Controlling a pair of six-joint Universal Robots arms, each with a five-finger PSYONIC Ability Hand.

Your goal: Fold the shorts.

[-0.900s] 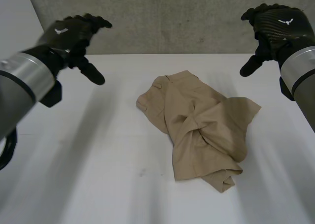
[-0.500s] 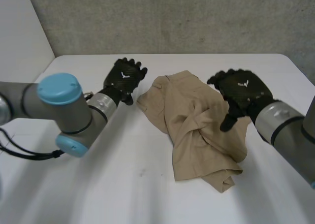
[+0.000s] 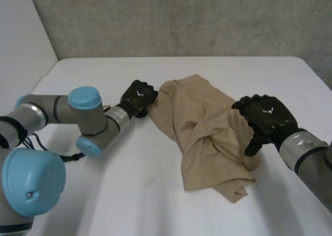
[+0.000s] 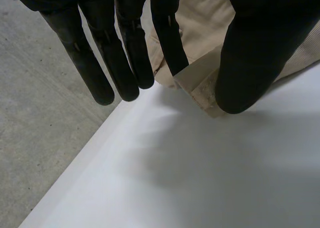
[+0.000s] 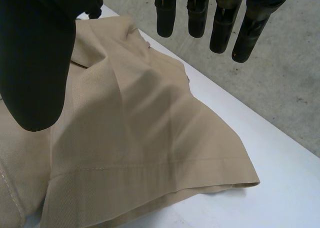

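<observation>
The tan shorts (image 3: 207,129) lie crumpled in the middle of the white table (image 3: 104,194). My left hand (image 3: 138,98) is low at the shorts' far-left corner. In the left wrist view that corner (image 4: 199,81) is pinched between one straight finger (image 4: 168,35) and the thumb (image 4: 252,47), while the other fingers hang beside it over the table. My right hand (image 3: 265,119) hovers over the shorts' right edge. In the right wrist view its fingers (image 5: 197,10) are straight and spread from the thumb (image 5: 35,62), above a hemmed leg (image 5: 145,148), holding nothing.
A grey wall (image 3: 181,18) runs behind the table's far edge. The table's left edge (image 4: 75,163) lies well away from my left hand, with a white wall beyond it. Bare table surface lies in front of the shorts.
Both arms have come down from high above the table. The left hand has moved onto the shorts' left corner. The right hand has sunk over the right side.
</observation>
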